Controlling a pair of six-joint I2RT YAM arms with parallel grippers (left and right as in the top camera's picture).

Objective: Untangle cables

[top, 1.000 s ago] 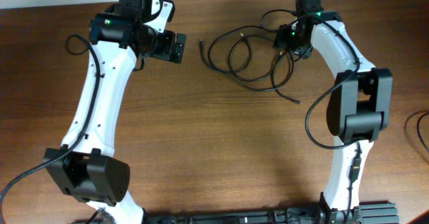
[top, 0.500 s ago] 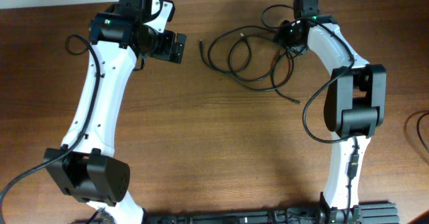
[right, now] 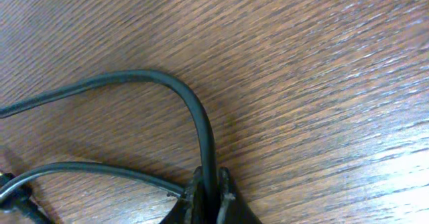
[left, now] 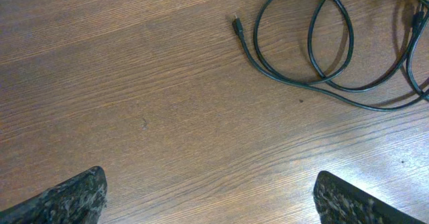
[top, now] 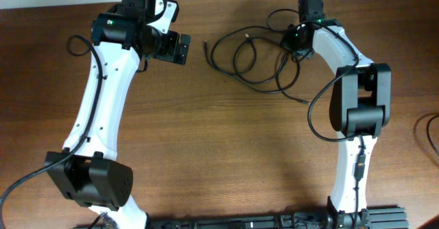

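Right fingers [right: 226, 202]: closed tight on one strand of the cables [right: 194, 110]. The strand rises out of the tips, then arches over toward the left of the wrist view.
Right gripper [top: 293, 40]: at the right end of the tangle, close to the far edge of the table [top: 226, 153].
Left fingers [left: 74, 196]: spread wide with nothing between them, over bare wood.
Left gripper [top: 180, 49]: just left of the tangle and apart from it, with its jaws facing it.
Cable position: far middle of the table, between the two grippers, lying flat in overlapping loops.
Long axis: the tangle spreads left to right, roughly parallel to the far edge.
Left plug end [top: 206, 45]: free, pointing toward the far edge, nearest the left gripper.
Near plug end [top: 304, 102]: free, on a tail running out of the loops toward the near right.
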